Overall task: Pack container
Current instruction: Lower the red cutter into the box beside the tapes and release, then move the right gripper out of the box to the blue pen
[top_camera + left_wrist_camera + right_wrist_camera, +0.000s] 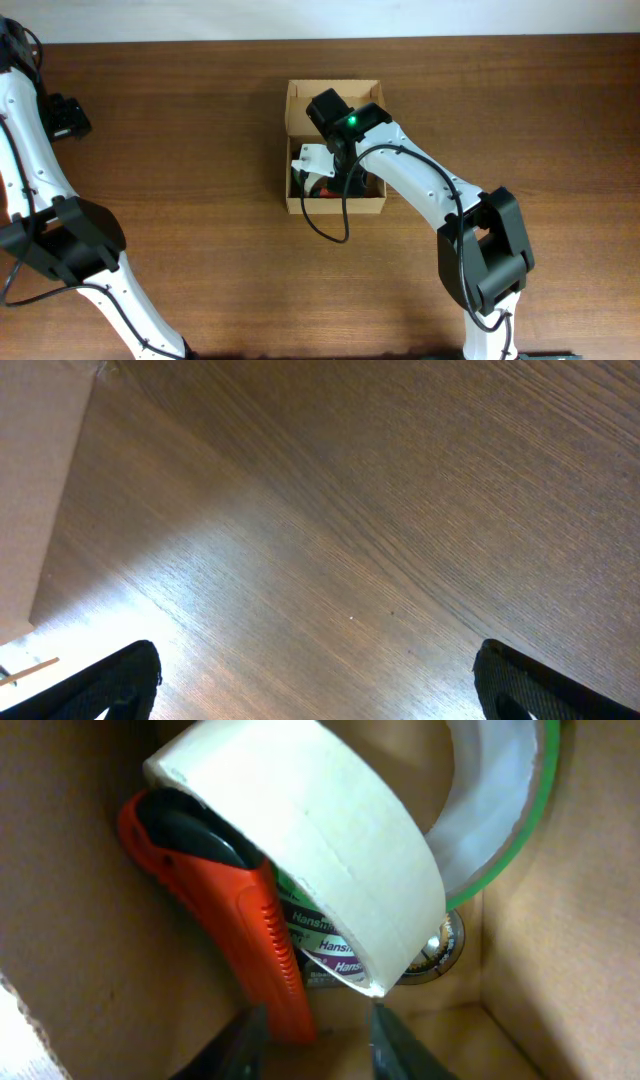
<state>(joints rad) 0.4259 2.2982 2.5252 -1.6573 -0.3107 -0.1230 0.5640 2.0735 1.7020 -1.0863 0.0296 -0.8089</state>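
The container (296, 110) is a brown cardboard box in the middle of the table, its top open. My right gripper (345, 165) reaches down into it. In the right wrist view the container's wall (60, 870) surrounds a cream tape roll (320, 840), an orange-handled cutter (255, 925) and a clear tape roll with a green edge (500, 810). The right gripper (318, 1048) is open; the cutter's handle end lies between its fingers (245, 1050), beside the left one and apart from the other. My left gripper (320, 695) is open wide above bare wood.
The left arm (35, 160) stands at the table's far left, its gripper (65, 115) near the back edge. A pale tan surface (40, 490) borders the wood in the left wrist view. A black cable (325, 225) loops just in front of the box.
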